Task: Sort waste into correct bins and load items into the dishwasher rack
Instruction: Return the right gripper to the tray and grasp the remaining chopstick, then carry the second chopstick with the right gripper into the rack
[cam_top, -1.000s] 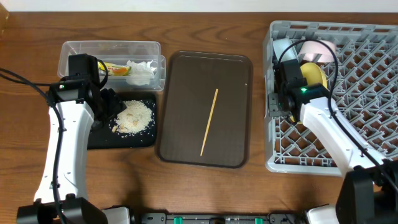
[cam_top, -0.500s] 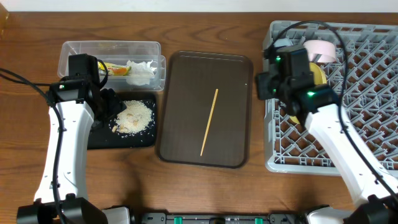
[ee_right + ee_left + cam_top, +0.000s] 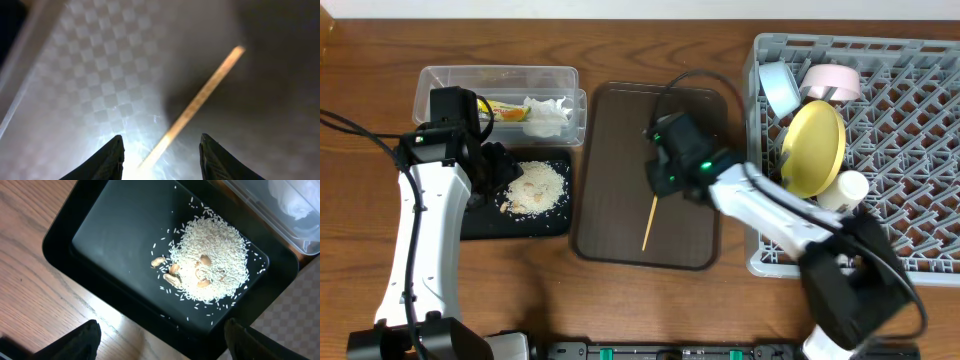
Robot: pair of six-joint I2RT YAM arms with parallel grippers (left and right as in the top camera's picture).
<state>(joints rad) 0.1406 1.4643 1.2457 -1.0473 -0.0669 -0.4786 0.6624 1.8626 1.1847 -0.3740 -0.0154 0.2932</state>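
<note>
One wooden chopstick (image 3: pixel 648 225) (image 3: pixel 200 100) lies on the dark brown serving tray (image 3: pixel 620 130). My right gripper (image 3: pixel 661 180) (image 3: pixel 162 160) hovers over it, open, and the stick runs between the fingers untouched. The grey dishwasher rack (image 3: pixel 910 200) holds a yellow plate (image 3: pixel 812 148), a light blue bowl (image 3: pixel 778 88), a pale bowl (image 3: pixel 833 80) and a small white cup (image 3: pixel 847 188). My left gripper (image 3: pixel 495 170) (image 3: pixel 162 345) hangs open above the black tray (image 3: pixel 485 222) (image 3: pixel 115 230) with the rice crumbs (image 3: pixel 533 187) (image 3: pixel 210 270). The clear tub (image 3: pixel 450 80) contains the wrapper (image 3: pixel 505 110) and tissue (image 3: pixel 546 113).
The rack's near left wall (image 3: pixel 760 215) rises right beside the brown tray. A few nut pieces (image 3: pixel 170 275) lie mixed in the rice. The tub's corner (image 3: pixel 280 205) borders the black tray. Bare wood table (image 3: pixel 640 310) runs along the front.
My right arm has swung left out of the rack to above the chopstick on the brown tray, uncovering the plate and cup in the rack. The left arm has stayed still.
</note>
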